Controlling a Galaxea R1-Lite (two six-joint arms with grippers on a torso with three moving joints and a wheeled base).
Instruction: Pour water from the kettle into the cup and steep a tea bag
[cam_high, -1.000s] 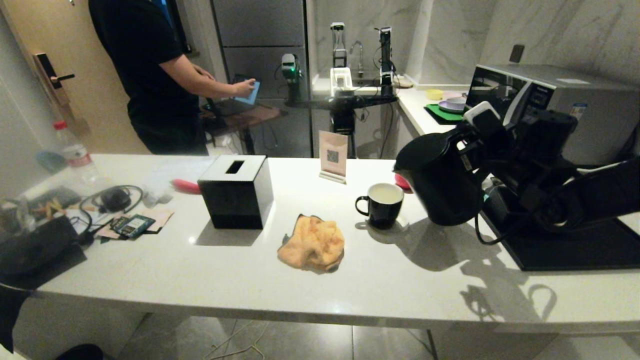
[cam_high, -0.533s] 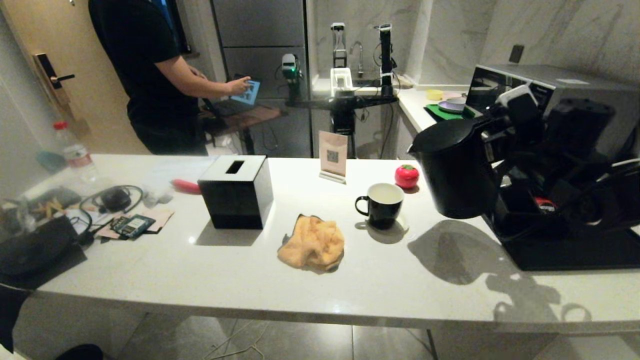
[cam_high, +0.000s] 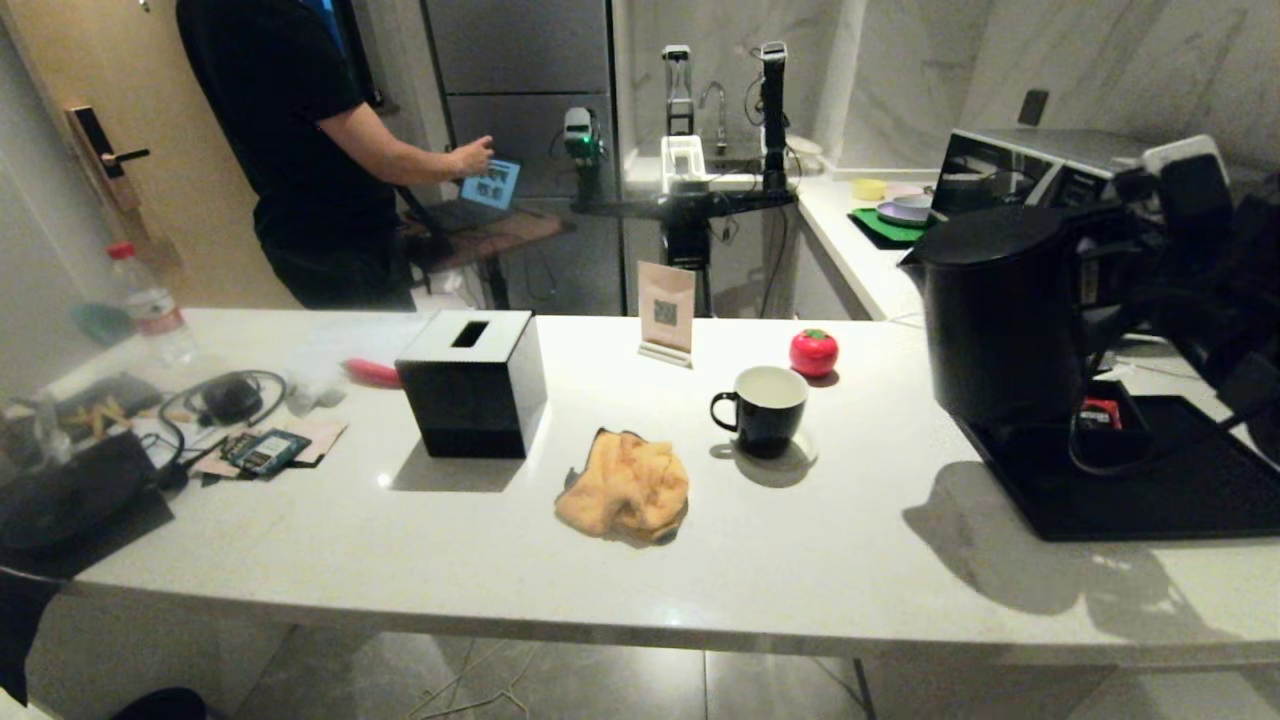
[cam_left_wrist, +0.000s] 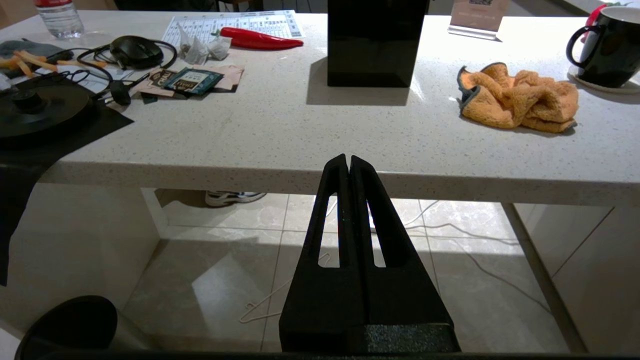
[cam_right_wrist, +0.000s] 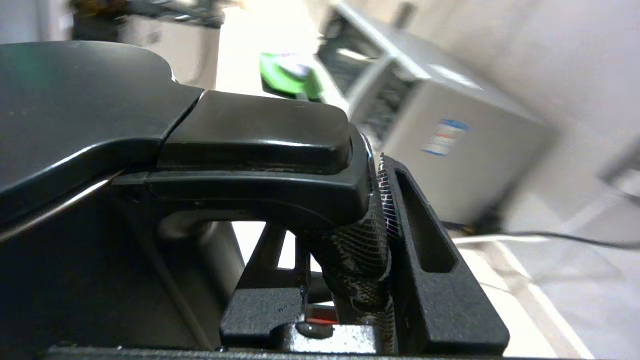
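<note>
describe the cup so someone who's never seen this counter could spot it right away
Start at the long white counter and find the tall black box near its middle. Going right, past the crumpled orange cloth, the cup stands on its own. It is a small black mug, white inside, with a loop handle facing the box, unlike the round red tomato-shaped thing just behind it.
</note>
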